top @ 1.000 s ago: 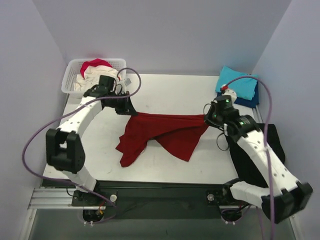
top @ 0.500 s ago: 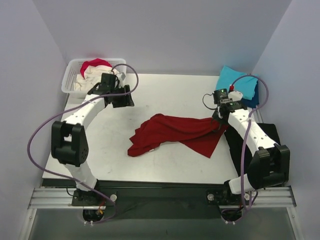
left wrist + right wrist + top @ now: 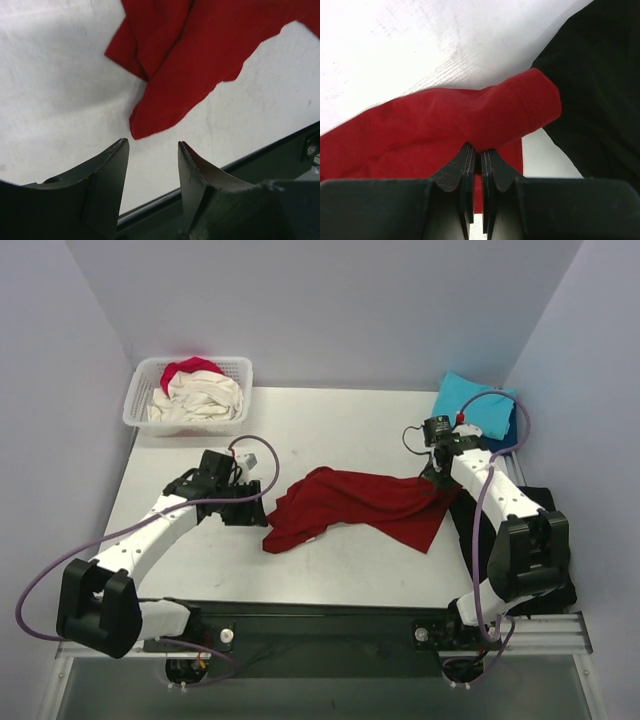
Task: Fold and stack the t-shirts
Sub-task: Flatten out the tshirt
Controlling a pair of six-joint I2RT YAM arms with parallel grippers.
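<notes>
Two grippers are in view: the left gripper (image 3: 255, 512), jaws apart and empty, hangs just beside the left end of the dark red t-shirt (image 3: 350, 505) — crumpled on the table (image 3: 340, 430) — whose right edge the right gripper (image 3: 432, 478) clamps tight.

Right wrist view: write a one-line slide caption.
Right gripper shut on a fold of the dark red cotton t-shirt over the white table.

Dark red t-shirt (image 3: 350, 505): crumpled at worktop (image 3: 340, 430) centre. Turquoise t-shirt (image 3: 470, 400): folded atop navy t-shirt (image 3: 507, 440), far right corner. Cream t-shirt (image 3: 205, 398) and pink-red t-shirt (image 3: 185, 368): bunched in the basket (image 3: 135, 405), far left.
</notes>
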